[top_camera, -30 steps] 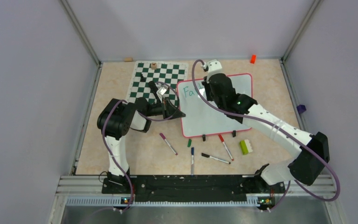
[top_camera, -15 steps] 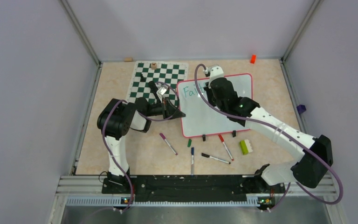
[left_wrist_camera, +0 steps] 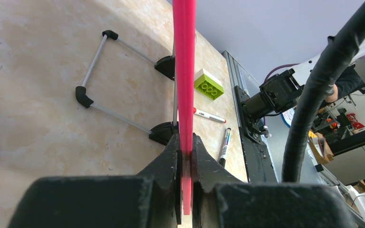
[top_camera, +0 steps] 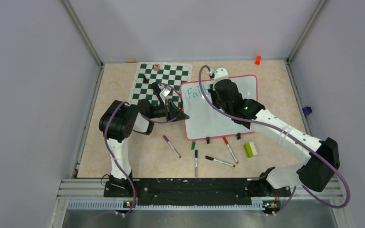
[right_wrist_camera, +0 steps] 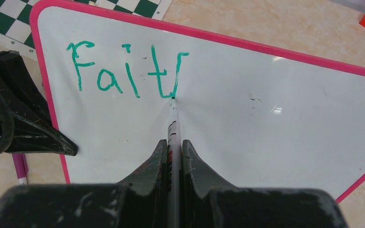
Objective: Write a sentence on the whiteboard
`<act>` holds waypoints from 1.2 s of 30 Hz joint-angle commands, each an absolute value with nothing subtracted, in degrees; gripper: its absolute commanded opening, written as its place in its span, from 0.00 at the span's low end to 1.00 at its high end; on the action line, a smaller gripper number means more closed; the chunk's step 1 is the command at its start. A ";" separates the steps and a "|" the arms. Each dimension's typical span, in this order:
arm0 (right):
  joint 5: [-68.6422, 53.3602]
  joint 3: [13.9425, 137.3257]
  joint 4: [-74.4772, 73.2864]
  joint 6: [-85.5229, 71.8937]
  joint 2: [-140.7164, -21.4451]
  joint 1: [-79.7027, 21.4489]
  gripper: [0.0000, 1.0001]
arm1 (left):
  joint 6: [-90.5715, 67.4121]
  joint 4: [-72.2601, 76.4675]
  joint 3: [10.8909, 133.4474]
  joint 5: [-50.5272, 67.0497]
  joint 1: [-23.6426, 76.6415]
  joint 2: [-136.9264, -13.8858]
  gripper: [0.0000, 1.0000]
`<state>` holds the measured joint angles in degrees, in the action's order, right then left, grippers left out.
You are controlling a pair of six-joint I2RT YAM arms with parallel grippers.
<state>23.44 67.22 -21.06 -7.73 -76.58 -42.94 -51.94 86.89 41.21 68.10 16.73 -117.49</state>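
From the top view I see the glossy white whiteboard with its thin red-pink frame [top_camera: 223, 114] on the beige table [top_camera: 123, 156]. Its long axis runs left to right, and its left end lies just past the corner of the green-and-white checkered chess mat [top_camera: 159, 80]. The teal-green handwritten sentence [right_wrist_camera: 123, 71] runs along that axis in the board's upper left corner. So far it reads "Fait", with one more fresh stroke just to the right of the "t".

My left claw [left_wrist_camera: 184, 145] is clamped on the board's left frame edge. In its wrist view the pink frame [left_wrist_camera: 184, 71] shows edge-on, rising straight up from between the fingers. My right claw [right_wrist_camera: 173, 147] is closed around a slim white marker [right_wrist_camera: 173, 118]. The marker points away from the wrist at the board, and its tip touches the foot of that newest stroke. The board therefore sits directly ahead of the right claw, and the sentence is above and to the left of the tip.

In the top view a second ago, only "Fa" showed beside the right wrist. Now "Fait" [top_camera: 197, 93] is uncovered and the wrist sits slightly further down the picture. The left arm and the board have not shifted.
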 commanded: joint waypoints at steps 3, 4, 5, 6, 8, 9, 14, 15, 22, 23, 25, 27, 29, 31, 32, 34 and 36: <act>25.02 71.57 -19.89 -7.13 -78.01 -42.49 0.00 | -50.36 92.81 40.87 70.86 17.67 -115.50 0.00; 25.12 71.88 -19.80 -6.92 -78.23 -42.52 0.00 | -50.37 92.81 40.89 70.85 17.67 -115.51 0.00; 25.24 72.12 -19.67 -6.87 -78.30 -42.53 0.00 | -50.36 92.81 40.92 70.89 17.67 -115.60 0.00; 25.30 72.34 -19.67 -6.74 -78.52 -42.47 0.00 | -50.41 92.81 40.92 70.92 17.67 -115.63 0.00; 25.57 72.86 -19.54 -6.33 -78.96 -42.45 0.00 | -50.36 92.81 40.88 70.86 17.67 -115.58 0.00; 25.77 73.08 -19.51 -6.19 -79.13 -42.45 0.00 | -50.36 92.81 40.87 70.85 17.67 -115.58 0.00; 26.68 73.93 -19.43 -5.85 -79.77 -42.50 0.00 | -50.37 92.81 40.94 71.01 17.67 -115.61 0.00; 26.91 73.93 -19.27 -5.79 -79.84 -42.46 0.00 | -50.36 92.81 40.89 71.02 17.67 -115.60 0.00; 28.78 73.94 -19.27 -5.45 -79.52 -42.36 0.00 | -50.38 92.81 40.90 71.01 17.67 -115.49 0.00; 28.80 73.75 -19.26 -5.48 -79.41 -42.41 0.00 | -50.36 92.81 40.91 70.99 17.67 -115.52 0.00; 28.94 73.60 -19.54 -5.45 -79.20 -42.40 0.00 | -50.38 92.81 40.95 71.01 17.67 -115.57 0.00; 29.23 73.47 -19.70 -5.61 -78.88 -42.32 0.00 | -50.36 92.81 40.88 70.95 17.65 -115.43 0.00; 29.42 73.19 -19.90 -5.52 -78.56 -42.34 0.00 | -50.43 92.79 40.88 70.97 17.67 -115.43 0.00; 29.46 72.98 -20.03 -5.49 -78.25 -42.36 0.00 | -50.36 92.81 40.92 71.01 17.62 -115.44 0.00; 29.52 72.83 -20.15 -5.38 -78.08 -42.35 0.00 | -50.37 92.81 40.89 71.00 17.64 -115.41 0.00; 29.69 72.62 -20.38 -5.42 -77.83 -42.28 0.00 | -50.36 92.81 40.94 70.99 17.64 -115.42 0.00; 29.97 72.56 -20.55 -5.46 -77.55 -42.27 0.00 | -50.36 92.81 40.82 71.01 17.67 -115.32 0.00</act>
